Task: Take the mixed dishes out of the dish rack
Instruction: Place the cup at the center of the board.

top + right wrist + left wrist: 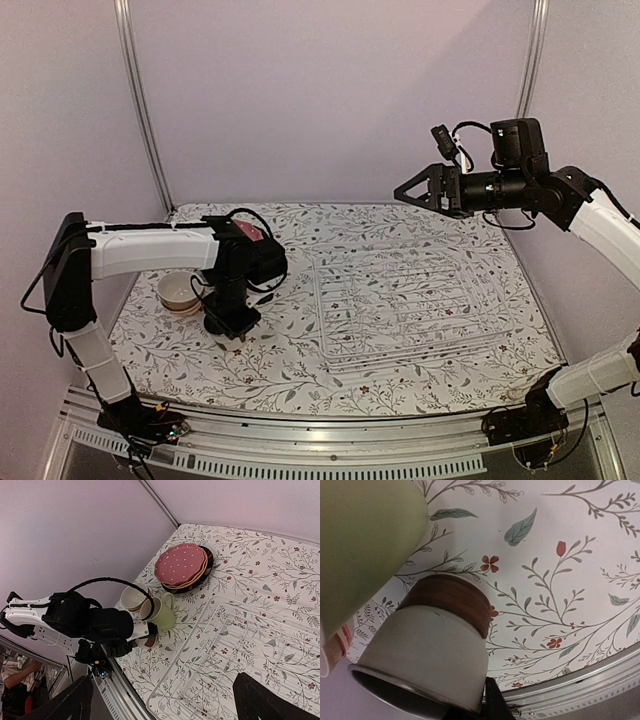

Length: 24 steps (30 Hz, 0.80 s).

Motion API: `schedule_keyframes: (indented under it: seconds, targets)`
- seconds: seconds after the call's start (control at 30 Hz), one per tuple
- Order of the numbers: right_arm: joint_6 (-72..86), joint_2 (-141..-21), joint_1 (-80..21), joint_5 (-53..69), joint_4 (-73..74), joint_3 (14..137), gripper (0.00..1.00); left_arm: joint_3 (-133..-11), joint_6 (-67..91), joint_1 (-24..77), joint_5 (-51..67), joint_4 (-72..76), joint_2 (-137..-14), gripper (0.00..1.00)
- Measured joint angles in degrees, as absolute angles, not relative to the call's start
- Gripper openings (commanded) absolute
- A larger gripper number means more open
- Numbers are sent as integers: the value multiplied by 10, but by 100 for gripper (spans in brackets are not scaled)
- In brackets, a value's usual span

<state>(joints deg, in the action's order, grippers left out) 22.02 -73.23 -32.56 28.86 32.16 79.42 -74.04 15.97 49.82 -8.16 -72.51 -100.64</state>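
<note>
Beside glossy pale green cup (365, 545), matte small grey-white cup (430, 650), brown-banded; left fingers (495, 702) cut off, cannot tell grip; right fingers (270, 697) wide.

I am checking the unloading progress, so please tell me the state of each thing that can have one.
dish rack: empty.
plates: stacked on the cloth, maroon dotted on top.
bowl: upright on the cloth.
pale green cup: upright beside the bowl.
small grey-white cup: held, mouth up.
left pincer: shut on that cup.
right pincer: open, empty, raised.

Left arm (150, 250) bent low, fingers (492, 706) down; right arm (600, 225) raised, fingers (265, 700) spread.
</note>
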Motion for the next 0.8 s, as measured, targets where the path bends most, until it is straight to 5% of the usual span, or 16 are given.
schedule_keyframes:
  seconds: [0.4,0.5,0.73,0.8]
  targets:
    - [220,-732,-326,289,322,794,99,-740,155,501,-84,-722,-1013,30]
    - [220,-732,-325,289,322,794,99,-741,154,502,-85,-722,-1013,42]
    - [220,-732,-325,289,324,794,99,-792,161,533,-102,-755,-1012,95]
    - [220,-732,-325,288,326,794,99,-820,166,541,-110,-759,-1009,99]
